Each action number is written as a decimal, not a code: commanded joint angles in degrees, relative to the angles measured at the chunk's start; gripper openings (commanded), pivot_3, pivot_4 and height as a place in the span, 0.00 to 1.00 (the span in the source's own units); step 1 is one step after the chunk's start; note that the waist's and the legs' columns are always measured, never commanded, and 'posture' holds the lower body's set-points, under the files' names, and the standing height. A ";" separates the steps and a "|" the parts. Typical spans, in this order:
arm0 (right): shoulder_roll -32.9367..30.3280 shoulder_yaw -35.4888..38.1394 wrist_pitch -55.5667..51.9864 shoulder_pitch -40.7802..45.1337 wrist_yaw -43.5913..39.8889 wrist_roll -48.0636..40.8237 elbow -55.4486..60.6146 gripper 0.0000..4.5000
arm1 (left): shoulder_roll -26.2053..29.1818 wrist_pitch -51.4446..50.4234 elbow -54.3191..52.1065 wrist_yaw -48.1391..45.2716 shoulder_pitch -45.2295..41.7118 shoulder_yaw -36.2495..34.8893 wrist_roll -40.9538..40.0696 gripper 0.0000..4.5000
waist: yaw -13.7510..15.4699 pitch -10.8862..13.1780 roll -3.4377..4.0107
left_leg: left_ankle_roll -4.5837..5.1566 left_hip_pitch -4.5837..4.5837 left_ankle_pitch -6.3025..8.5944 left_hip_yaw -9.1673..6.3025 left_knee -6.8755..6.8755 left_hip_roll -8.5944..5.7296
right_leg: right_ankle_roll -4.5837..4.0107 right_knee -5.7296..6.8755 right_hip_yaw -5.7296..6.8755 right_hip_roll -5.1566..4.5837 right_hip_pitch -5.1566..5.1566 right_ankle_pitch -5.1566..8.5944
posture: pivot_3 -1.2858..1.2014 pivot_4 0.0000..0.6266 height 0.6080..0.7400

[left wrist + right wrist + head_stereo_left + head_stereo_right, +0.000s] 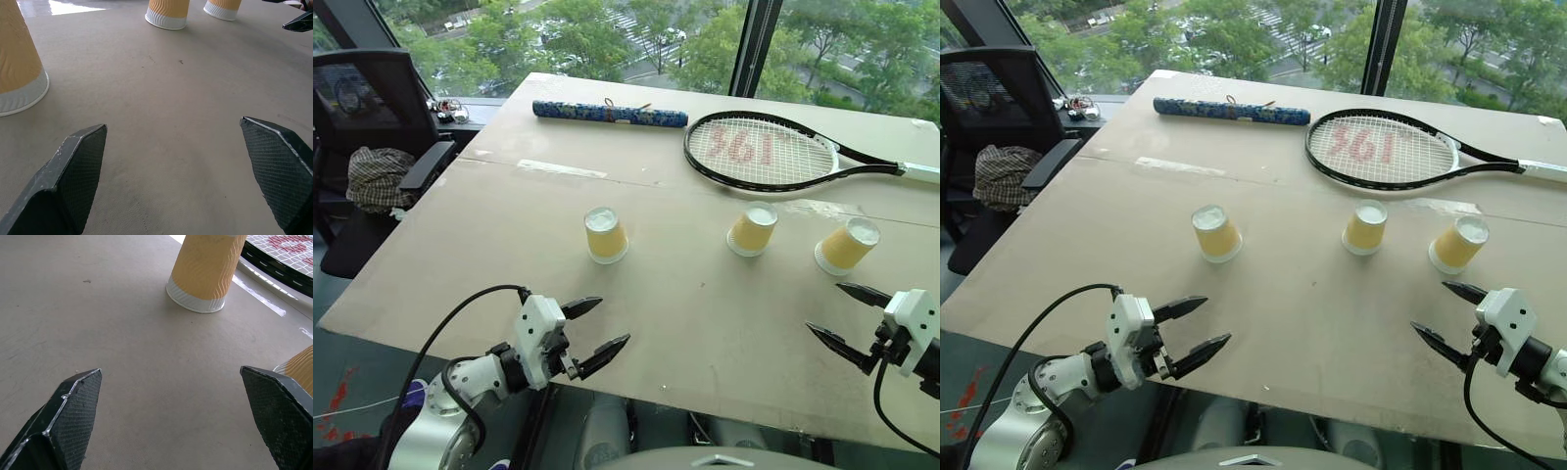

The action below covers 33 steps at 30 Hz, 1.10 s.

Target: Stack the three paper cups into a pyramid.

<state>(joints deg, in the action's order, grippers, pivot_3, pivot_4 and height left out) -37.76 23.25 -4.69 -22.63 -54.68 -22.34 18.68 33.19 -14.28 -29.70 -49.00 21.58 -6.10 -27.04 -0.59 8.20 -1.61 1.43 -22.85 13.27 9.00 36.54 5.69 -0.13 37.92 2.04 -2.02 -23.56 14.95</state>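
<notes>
Three yellow-orange paper cups stand upside down and apart in a row across the table [509, 245]: the left cup [605, 235], the middle cup [752, 229] and the right cup [848, 245]. No pyramid stands. My left gripper [612, 321] hovers open at the near edge, short of the left cup [19, 63], with nothing between its fingers. My right gripper [823, 307] is open and empty too, just in front of the right cup [298, 372], with the middle cup [205, 271] farther off.
A tennis racket [764, 152] lies behind the cups, and a blue patterned roll [609, 114] lies at the far edge. An office chair [382, 108] with a checked cloth [380, 176] stands off the table's left side. Bare tabletop lies between the cups and the grippers.
</notes>
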 commanded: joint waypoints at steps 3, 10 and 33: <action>1.03 -2.91 -1.88 2.46 1.63 -4.21 8.18 0.99 | -3.93 -0.67 1.81 5.67 -2.71 -3.30 -2.57 1.00 | -0.08 -0.02 0.04 | 0.01 0.00 0.00 0.00 0.00 0.00 | 0.00 0.01 0.00 0.00 0.00 0.00 | 0.52 0.24 1.00; -0.08 -9.84 -8.48 8.82 1.75 -11.69 18.70 0.99 | -5.66 -5.37 4.76 13.82 -9.07 -8.93 -3.97 1.00 | 0.01 -0.01 0.04 | 0.13 0.00 -0.09 -0.21 0.02 0.01 | 0.04 0.05 0.05 0.11 0.02 -0.02 | 0.52 0.24 1.00; -0.45 -13.40 -12.40 12.82 6.71 -12.11 22.75 1.00 | -5.12 5.04 42.00 0.88 -45.17 4.60 8.29 0.63 | 1.16 0.02 -0.06 | 0.17 -0.19 -0.12 -0.46 0.03 -0.47 | 0.13 0.06 0.23 0.24 0.04 -0.20 | 0.52 0.24 1.00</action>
<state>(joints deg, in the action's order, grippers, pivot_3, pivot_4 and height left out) -38.25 9.00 -17.44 -9.65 -48.61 -34.20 39.49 27.85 -10.98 12.15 -47.19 -22.74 -1.27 -19.16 0.57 8.22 -1.67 1.60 -23.05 13.15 8.50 36.57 5.22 0.02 37.99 2.29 -1.77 -23.53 14.77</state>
